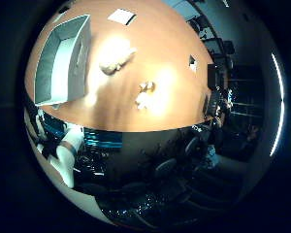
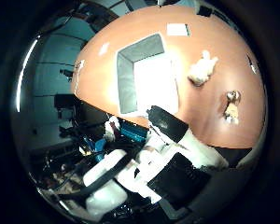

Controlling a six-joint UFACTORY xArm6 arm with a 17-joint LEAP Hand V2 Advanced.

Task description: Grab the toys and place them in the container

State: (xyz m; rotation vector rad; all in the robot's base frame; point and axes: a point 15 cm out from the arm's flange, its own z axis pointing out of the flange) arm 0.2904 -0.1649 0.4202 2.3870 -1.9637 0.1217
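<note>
A smooth orange-brown counter [image 1: 136, 104] was seen from well above. A grey rectangular container [image 2: 147, 77], soft-walled and open-topped, was set near one edge. A white plush toy [image 2: 201, 70], lumpy and limbed, was laid just beside the container; its facing could not be told. A smaller tan-and-white toy [image 2: 231, 106] was laid further off. White flat cards [image 2: 177, 29] were noted. The hand [image 2: 149, 163], white and black, was held clear of everything; whether its fingers were apart could not be told.

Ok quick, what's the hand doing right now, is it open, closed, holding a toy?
Right hand: holding nothing; whether its fingers are open or curled cannot be told. Both toys, the white plush and the small figure, lie on the table.
</note>
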